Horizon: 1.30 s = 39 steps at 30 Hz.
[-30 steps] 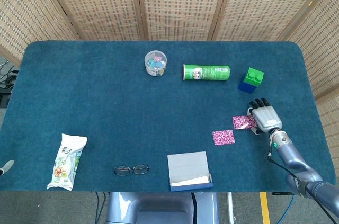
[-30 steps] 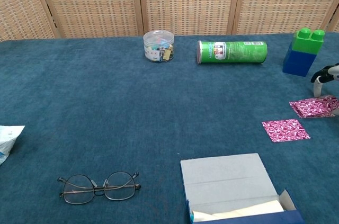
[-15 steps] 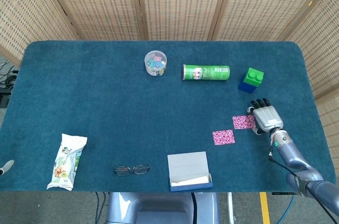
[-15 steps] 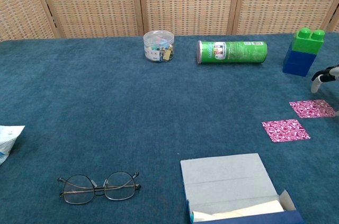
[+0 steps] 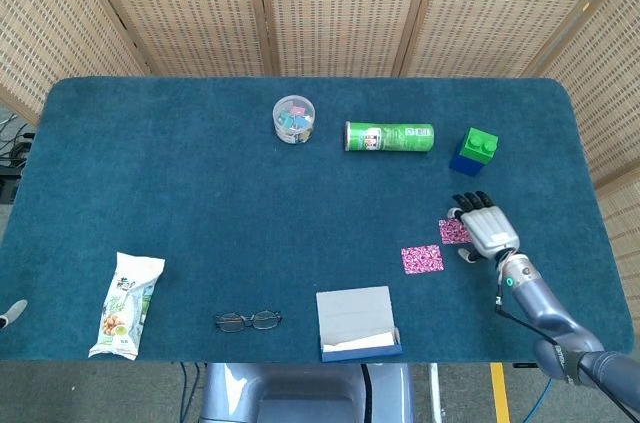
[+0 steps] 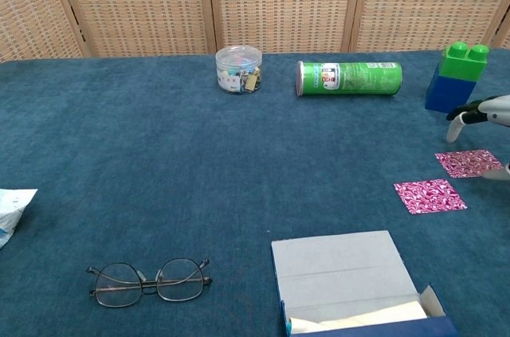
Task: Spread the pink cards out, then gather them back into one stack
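Observation:
Two pink patterned cards lie flat on the blue cloth at the right. The nearer card (image 5: 422,259) (image 6: 429,195) lies alone. The farther card (image 5: 453,231) (image 6: 468,162) is partly under my right hand (image 5: 481,225) (image 6: 482,116), which hovers over its right side with fingers spread and holds nothing. Whether the fingers touch the card I cannot tell. Only a fingertip of my left hand shows, at the head view's left edge.
A green-and-blue block (image 5: 474,151), a lying green can (image 5: 389,136) and a clear jar of clips (image 5: 293,118) stand along the back. An open grey box (image 5: 357,322), glasses (image 5: 247,320) and a snack bag (image 5: 126,304) lie near the front edge.
My right hand has moved left, from the far card's right edge to above it, now covering part of it. Both cards stay where they were.

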{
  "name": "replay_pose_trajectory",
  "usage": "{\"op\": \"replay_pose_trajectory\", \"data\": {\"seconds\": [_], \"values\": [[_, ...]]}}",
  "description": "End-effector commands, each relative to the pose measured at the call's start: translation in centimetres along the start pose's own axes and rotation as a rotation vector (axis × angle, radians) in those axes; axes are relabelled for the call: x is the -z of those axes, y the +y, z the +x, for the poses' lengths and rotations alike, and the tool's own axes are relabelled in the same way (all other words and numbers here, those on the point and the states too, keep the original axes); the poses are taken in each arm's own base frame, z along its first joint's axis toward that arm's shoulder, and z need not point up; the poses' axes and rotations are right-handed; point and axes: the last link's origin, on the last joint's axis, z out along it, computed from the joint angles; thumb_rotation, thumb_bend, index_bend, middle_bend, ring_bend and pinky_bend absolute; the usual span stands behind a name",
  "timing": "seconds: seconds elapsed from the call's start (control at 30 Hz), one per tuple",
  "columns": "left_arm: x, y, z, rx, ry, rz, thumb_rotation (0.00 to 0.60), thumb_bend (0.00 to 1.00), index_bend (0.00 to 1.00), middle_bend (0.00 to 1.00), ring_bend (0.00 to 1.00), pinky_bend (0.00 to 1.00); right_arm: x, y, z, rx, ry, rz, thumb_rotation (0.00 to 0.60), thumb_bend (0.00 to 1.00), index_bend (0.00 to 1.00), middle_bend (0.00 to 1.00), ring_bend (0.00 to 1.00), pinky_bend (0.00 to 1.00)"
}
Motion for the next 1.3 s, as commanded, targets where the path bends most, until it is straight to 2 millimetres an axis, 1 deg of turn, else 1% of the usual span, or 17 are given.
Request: {"op": "replay_pose_trajectory", "data": {"seconds": [0.03,0.2,0.57,0.77,1.2,1.3], "values": [[0.0,-0.1,0.0,0.002,0.0,0.001,0.6,0.06,0.0,0.0,0.0,0.0,0.8,-1.2,0.4,-0.02,0.012,0.001,0.6,0.31,0.29,0.09,0.0,0.0],[-0.1,-0.4,-0.1,0.006,-0.003,0.001,0.6,0.06,0.0,0.0,0.0,0.0,1.2,-2.9,0.0,-0.038,-0.005,0.011,0.6,0.31,0.31,0.1,0.0,0.0],[-0.1,-0.8,-0.2,0.011,-0.005,0.002,0.6,0.06,0.0,0.0,0.0,0.0,1.4,-4.7,-1.0,-0.049,-0.031,0.015,0.6,0.31,0.31,0.1,0.0,0.0],[-0.1,-0.8,-0.3,0.013,-0.006,-0.001,0.6,0.06,0.0,0.0,0.0,0.0,1.4,-5.2,-1.6,-0.048,-0.037,0.019,0.6,0.31,0.31,0.1,0.0,0.0],[-0.1,-1.0,-0.3,0.012,-0.005,0.0,0.6,0.06,0.0,0.0,0.0,0.0,1.3,-5.2,-2.3,-0.032,-0.035,0.015,0.6,0.31,0.31,0.1,0.0,0.0],[-0.1,-1.0,-0.3,0.012,-0.006,0.0,0.6,0.06,0.0,0.0,0.0,0.0,1.3,-5.2,-2.4,-0.033,-0.037,0.016,0.6,0.28,0.31,0.1,0.0,0.0]]}}
